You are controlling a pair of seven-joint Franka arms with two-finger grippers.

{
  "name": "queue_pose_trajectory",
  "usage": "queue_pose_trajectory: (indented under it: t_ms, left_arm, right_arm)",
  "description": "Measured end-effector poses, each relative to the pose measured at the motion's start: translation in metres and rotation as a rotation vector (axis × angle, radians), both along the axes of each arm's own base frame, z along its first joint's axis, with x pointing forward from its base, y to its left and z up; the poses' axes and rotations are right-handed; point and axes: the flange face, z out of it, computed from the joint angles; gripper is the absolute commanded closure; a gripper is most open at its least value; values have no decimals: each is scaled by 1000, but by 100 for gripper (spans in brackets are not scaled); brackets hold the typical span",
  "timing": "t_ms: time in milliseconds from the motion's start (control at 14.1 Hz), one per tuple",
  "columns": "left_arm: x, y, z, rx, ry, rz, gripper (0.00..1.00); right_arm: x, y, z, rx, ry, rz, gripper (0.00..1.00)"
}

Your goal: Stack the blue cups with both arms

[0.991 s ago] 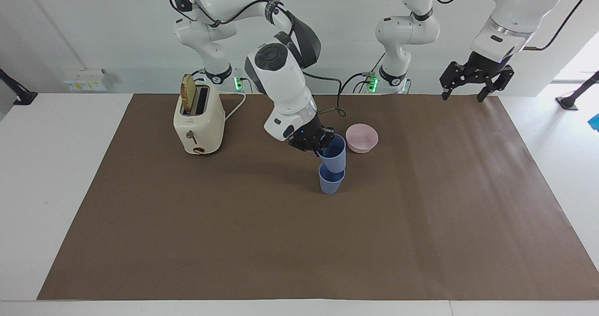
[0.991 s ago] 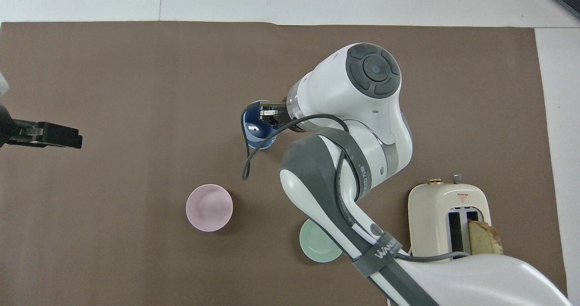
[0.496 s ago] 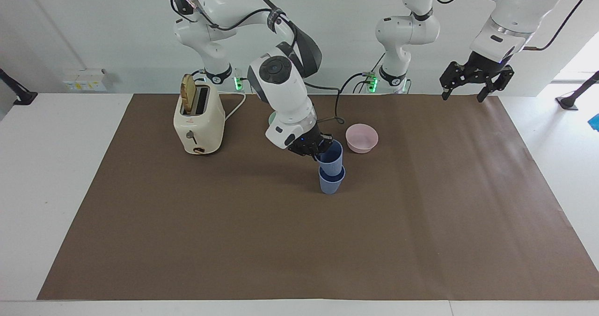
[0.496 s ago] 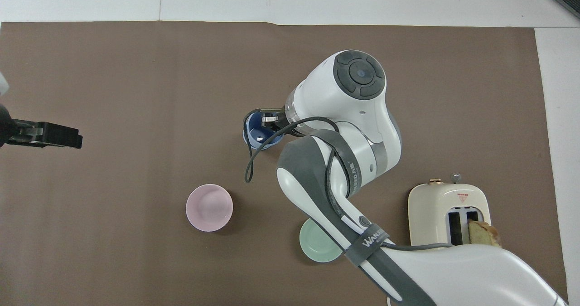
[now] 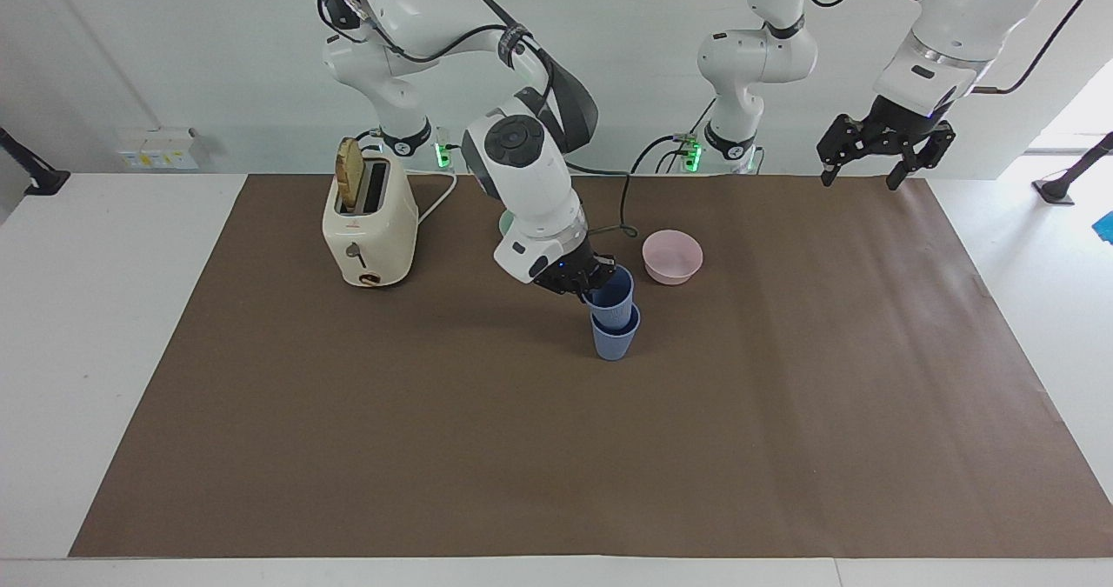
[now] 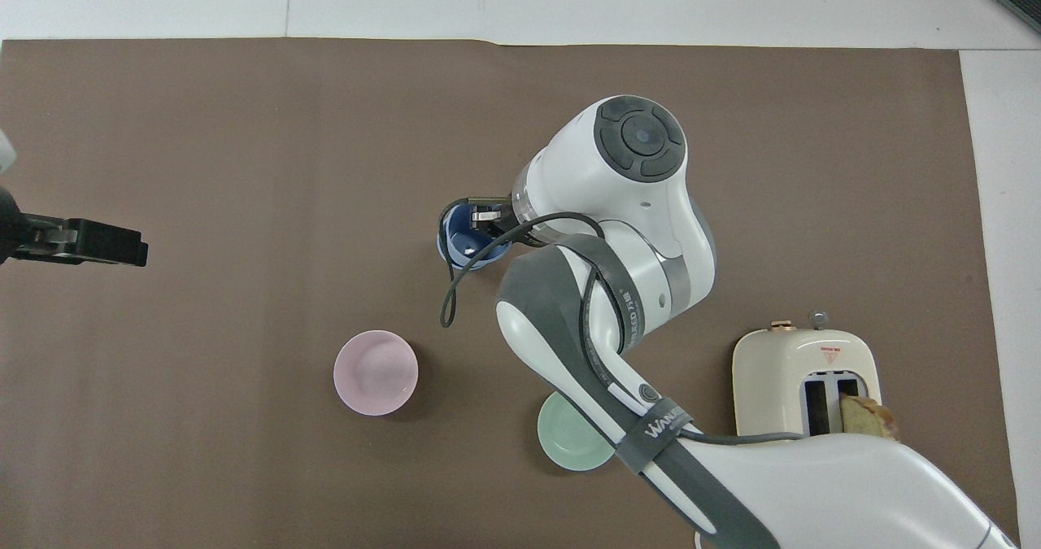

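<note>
- Currently the right gripper (image 5: 593,281) pinches the rim of the upper blue cup (image 5: 614,295), its claw closed on the wall with one finger apparently inside; this cup sits partly nested in the lower blue cup (image 5: 616,337), which stands on the brown mat (image 5: 348,448) near the table's middle, farther from the robots than the pink bowl (image 5: 672,256)
- Tilt is the main risk; the upper cup looks slightly canted toward the gripper, so pressing down could jam it against the lower cup's wall rather than seat it
- Opening the claw too early could leave the top cup perched crooked; it might then tip off and roll
- Sideways drag on withdrawal could topple the whole stack, since the lower cup is light and nothing steadies it
- A finger inside the cup may catch the rim on the way up and lift both cups
- The loose black cable (image 6: 446,289) hangs just beside the cups; it could snag or nudge them
- The left gripper (image 5: 878,154) waits in the air, claw spread and holding nothing, over the mat's edge at the left arm's end; it is well apart and cannot brace the stack from there
</note>
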Motion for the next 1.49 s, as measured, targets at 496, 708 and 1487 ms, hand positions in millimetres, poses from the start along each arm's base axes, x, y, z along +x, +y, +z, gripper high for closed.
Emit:
queue_pose_trajectory:
  t_ms: [496,708,1487]
  left_arm:
    - [0,0,0,0,0,0,0]
    - [0,0,0,0,0,0,0]
    - [0,0,0,0,0,0,0]
  right_arm:
    - [3,-1,-6,-3,-9,-4,25]
    - [4,-1,-6,-7,-14,-2,23]
    - [32,-71,3,-95,-28,16,0]
